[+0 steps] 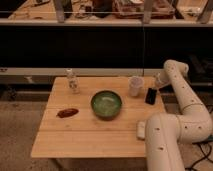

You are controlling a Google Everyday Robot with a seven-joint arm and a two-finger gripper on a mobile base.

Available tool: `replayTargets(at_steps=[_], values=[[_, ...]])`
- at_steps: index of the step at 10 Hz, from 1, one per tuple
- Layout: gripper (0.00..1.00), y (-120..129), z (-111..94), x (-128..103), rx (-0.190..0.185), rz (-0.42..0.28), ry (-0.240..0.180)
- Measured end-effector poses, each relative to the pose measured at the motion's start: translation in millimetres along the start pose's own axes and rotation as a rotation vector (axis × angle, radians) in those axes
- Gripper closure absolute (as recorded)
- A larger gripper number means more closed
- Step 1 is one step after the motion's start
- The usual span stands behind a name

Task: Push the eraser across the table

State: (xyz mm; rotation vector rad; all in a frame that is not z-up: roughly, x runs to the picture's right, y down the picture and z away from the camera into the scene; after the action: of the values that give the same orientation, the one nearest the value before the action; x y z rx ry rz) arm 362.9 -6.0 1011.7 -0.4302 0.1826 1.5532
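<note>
The gripper (pixel 159 81) is hovering over the far right edge of the wooden table (pixel 85 137), fingers pressed together, gripping nothing. The black eraser (pixel 151 95) is lying just below it. A white cup (pixel 135 86) is standing close beside it, with a green bowl (pixel 106 104) sitting beyond the cup.

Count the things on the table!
6: bottle back left, red-brown thing left, green bowl middle, cup and eraser back right by the gripper, whitish block front right. Arm may hide more.

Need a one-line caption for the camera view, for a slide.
Shut gripper beside the eraser near the right edge of the table, green bowl at centre.
</note>
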Motion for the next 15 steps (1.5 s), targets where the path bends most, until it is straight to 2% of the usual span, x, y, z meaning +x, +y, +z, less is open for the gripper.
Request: replayTargets(at_steps=[6, 10, 13, 15], values=[[1.0, 6.7, -5.4, 4.6, -0.005, -0.077, 0.038], [1.0, 11.4, -22.9, 0.9, -0.014, -0.141, 0.046], [1.0, 13.2, -32.5, -0.9, -0.032, -0.158, 0.038], [1.0, 12.3, -31.7, -5.3, -0.041, -0.138, 0.009]])
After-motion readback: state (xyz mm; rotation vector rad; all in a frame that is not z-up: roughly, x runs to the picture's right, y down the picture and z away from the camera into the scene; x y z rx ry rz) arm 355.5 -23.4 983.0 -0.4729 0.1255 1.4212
